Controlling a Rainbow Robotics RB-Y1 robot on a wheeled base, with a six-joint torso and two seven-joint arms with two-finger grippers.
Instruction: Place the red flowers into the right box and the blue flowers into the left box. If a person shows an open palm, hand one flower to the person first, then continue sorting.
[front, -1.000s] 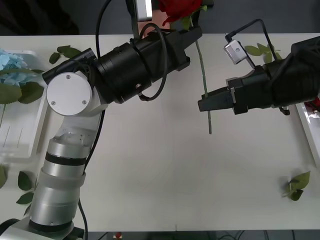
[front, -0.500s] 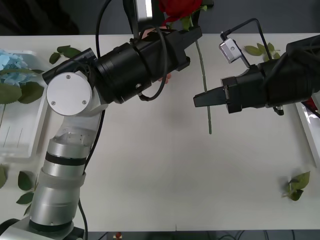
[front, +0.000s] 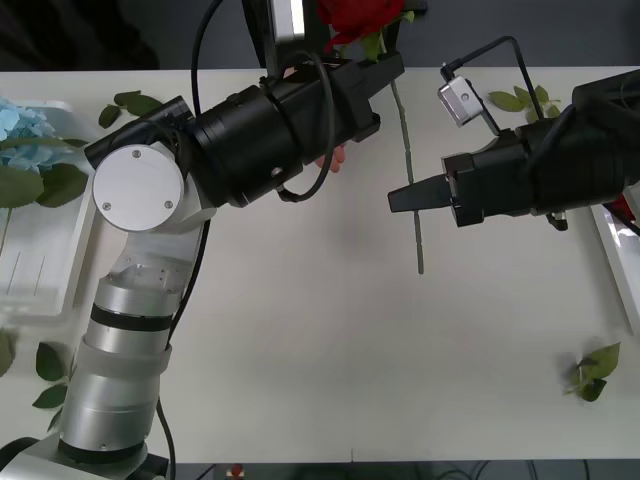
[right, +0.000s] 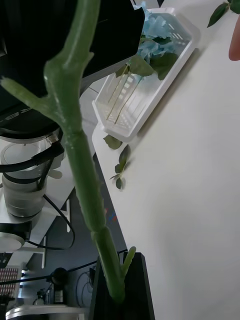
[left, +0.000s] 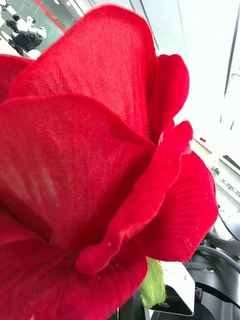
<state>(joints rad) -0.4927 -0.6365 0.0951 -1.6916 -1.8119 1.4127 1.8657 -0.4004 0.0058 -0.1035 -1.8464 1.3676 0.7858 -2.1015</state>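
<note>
Left box (front: 40, 255): blue flowers (front: 25, 125) held. Rose (front: 352, 18) pinched by left gripper (front: 385, 68); stem clamped by right gripper (front: 402, 197).

Red rose (front: 352, 18): bloom at the desk's far edge, thin green stem (front: 408, 150) running toward the robot. Blue hydrangea heads (front: 22, 128) with large green leaves lie in the left box (front: 40, 285), a ribbed white tray at the desk's left edge. Right box (front: 618, 262): white rim at the right edge.

White table (front: 330, 340) w/ boxes (front: 35, 250), leaf sprigs (front: 592, 372)
</note>
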